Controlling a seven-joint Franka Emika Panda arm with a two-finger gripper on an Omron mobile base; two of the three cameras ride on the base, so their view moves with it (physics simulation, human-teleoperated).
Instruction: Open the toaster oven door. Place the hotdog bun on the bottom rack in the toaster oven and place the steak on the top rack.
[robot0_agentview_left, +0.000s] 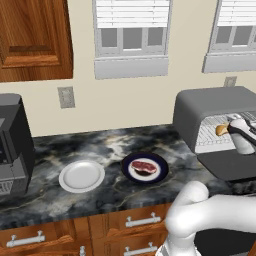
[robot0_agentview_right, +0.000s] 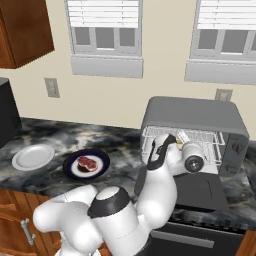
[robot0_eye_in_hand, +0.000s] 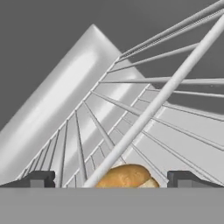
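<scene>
Glossy white rounded arm (robot0_agentview_right: 100, 220) with dark joint bands.

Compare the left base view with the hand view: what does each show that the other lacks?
Left base view alone: the dark red steak on a dark round plate, an empty white plate, and the lowered dark grey toaster oven door. Hand view alone: the open pincer straddling the bun. Both: the golden-tan hotdog bun on silvery wire rack bars.

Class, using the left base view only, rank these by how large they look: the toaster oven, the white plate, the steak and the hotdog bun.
1. toaster oven
2. white plate
3. steak
4. hotdog bun, though part of it is hidden and it sits farther back, so its last place is unsure.
</scene>
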